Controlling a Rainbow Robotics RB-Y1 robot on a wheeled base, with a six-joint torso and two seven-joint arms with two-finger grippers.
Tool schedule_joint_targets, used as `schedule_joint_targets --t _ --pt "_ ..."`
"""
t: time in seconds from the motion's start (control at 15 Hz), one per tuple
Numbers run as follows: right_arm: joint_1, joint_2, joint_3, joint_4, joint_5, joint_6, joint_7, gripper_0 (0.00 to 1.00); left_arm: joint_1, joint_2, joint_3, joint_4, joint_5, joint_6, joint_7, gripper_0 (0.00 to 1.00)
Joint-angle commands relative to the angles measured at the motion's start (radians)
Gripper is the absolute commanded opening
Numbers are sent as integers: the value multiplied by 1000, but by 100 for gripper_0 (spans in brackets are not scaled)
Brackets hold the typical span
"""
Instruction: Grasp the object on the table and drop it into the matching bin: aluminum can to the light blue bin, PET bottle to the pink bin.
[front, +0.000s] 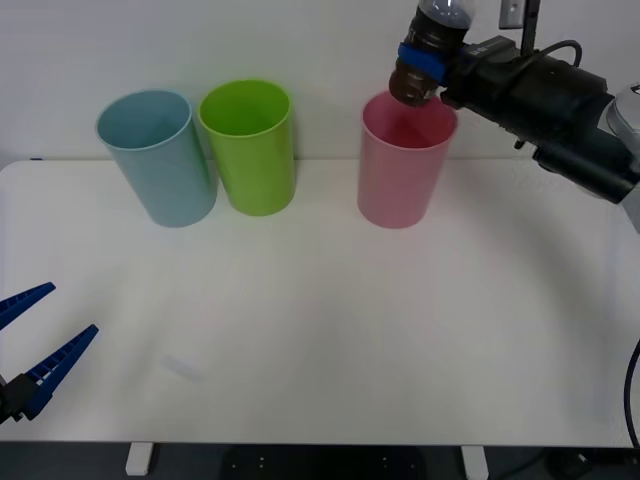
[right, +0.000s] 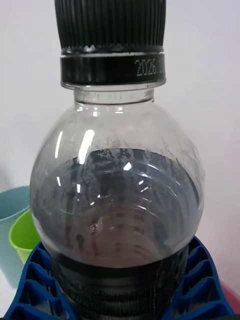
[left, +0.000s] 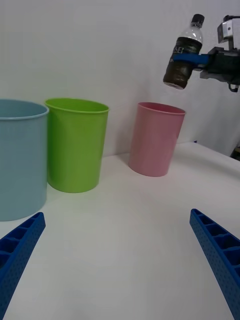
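Observation:
My right gripper is shut on the PET bottle, a small clear bottle with a black cap and dark band. It holds the bottle upright in the air, just above the far right rim of the pink bin. The left wrist view shows the bottle hanging above the pink bin. In the right wrist view the bottle sits between the blue fingers. The light blue bin stands at the far left of the white table. My left gripper rests open at the near left edge.
A lime green bin stands between the light blue and pink bins, close to the light blue one. All three bins line the table's far edge against a white wall.

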Motion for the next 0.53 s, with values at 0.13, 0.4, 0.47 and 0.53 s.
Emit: schedule_joint_targets --t 0.13,0.4,0.47,0.53 --pt "-51 48 1 108 53 3 29 1 0 0 0 0 0 0 0 100" --pt "-83 77 1 184 88 9 55 5 0 0 0 0 0 0 0 100" --pt "-83 78 1 184 89 12 58 14 0 0 0 0 0 0 0 100" --pt "-83 80 1 184 88 12 59 38 0 0 0 0 0 0 0 100"
